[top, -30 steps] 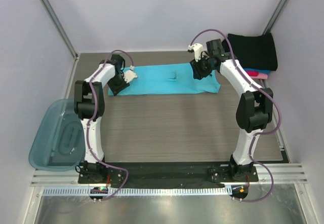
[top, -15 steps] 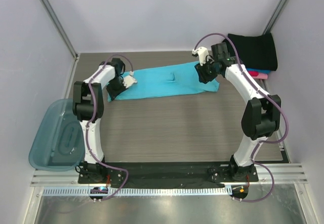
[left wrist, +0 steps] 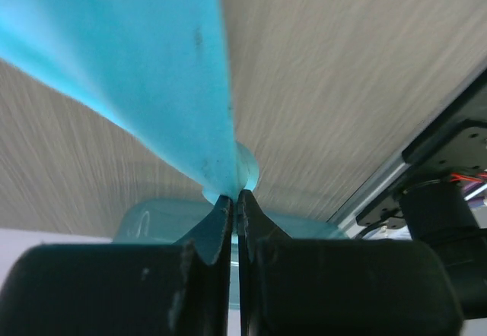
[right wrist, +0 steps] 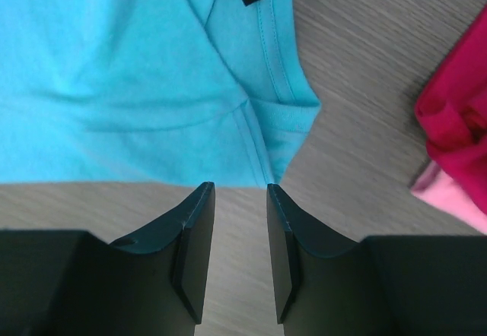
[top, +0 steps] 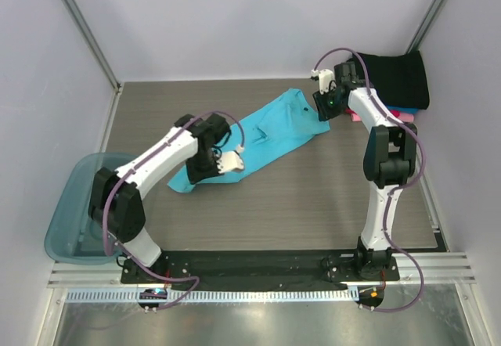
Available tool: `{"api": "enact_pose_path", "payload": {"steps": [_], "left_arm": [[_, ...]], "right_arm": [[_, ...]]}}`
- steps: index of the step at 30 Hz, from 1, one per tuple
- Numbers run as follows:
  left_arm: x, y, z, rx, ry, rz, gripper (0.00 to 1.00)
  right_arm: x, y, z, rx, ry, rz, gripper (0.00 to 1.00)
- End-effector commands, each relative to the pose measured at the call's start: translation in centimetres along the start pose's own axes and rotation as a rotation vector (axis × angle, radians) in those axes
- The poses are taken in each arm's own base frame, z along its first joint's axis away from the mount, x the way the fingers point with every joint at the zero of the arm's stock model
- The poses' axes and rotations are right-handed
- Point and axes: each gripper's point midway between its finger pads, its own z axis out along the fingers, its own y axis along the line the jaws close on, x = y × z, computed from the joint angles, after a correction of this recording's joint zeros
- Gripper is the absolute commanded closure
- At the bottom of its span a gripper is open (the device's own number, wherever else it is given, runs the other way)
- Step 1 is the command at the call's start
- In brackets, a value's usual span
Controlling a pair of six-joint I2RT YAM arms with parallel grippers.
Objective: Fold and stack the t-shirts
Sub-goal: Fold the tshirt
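A turquoise t-shirt [top: 270, 131] lies slantwise on the table, from the middle left up toward the back right. My left gripper [top: 200, 175] is shut on its near left end, and the cloth [left wrist: 175, 70] fans out from the pinched tips [left wrist: 233, 196]. My right gripper [top: 329, 105] hovers open by the shirt's far right end. Its fingers [right wrist: 237, 188] have bare table between them, and the collar edge [right wrist: 274, 62] lies just past the tips. A folded black t-shirt [top: 395, 76] rests on a pink one [top: 403, 115] at the back right.
A translucent blue-grey bin [top: 78, 205] sits off the table's left edge and shows behind the left fingers [left wrist: 152, 214]. The pink cloth [right wrist: 456, 123] lies close to the right of the right gripper. White walls close in the back and sides.
My left gripper closed on the shirt's left end and dragged it toward the near middle, so the shirt now lies slanted. My right gripper moved down and right, off the shirt.
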Motion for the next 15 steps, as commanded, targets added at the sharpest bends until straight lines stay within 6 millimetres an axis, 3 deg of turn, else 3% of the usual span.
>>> {"api": "enact_pose_path", "payload": {"steps": [1,2,3,5,10,15], "left_arm": [[3.9,-9.5,-2.6,0.256,0.233,0.059,0.99],[3.6,-10.1,-2.6,0.256,0.239,0.078,0.99],[3.0,-11.4,-2.6,0.254,0.246,0.103,0.99],[2.5,-12.4,-2.6,0.259,0.252,0.126,0.99],[1.6,-13.8,-2.5,0.270,0.253,0.201,0.98],[0.6,-15.9,-2.1,0.315,0.265,0.271,0.97]], "right_arm": [[-3.8,-0.8,0.8,0.020,-0.076,0.038,0.61],[-3.1,-0.9,2.3,0.010,-0.050,0.053,0.61],[-4.4,-1.3,2.2,0.019,-0.075,0.051,0.60],[-3.8,-1.6,3.7,0.017,-0.041,0.068,0.60],[-4.7,-2.7,4.0,0.058,-0.044,0.059,0.60],[-3.8,-3.1,4.6,0.082,-0.013,0.068,0.59]]}}
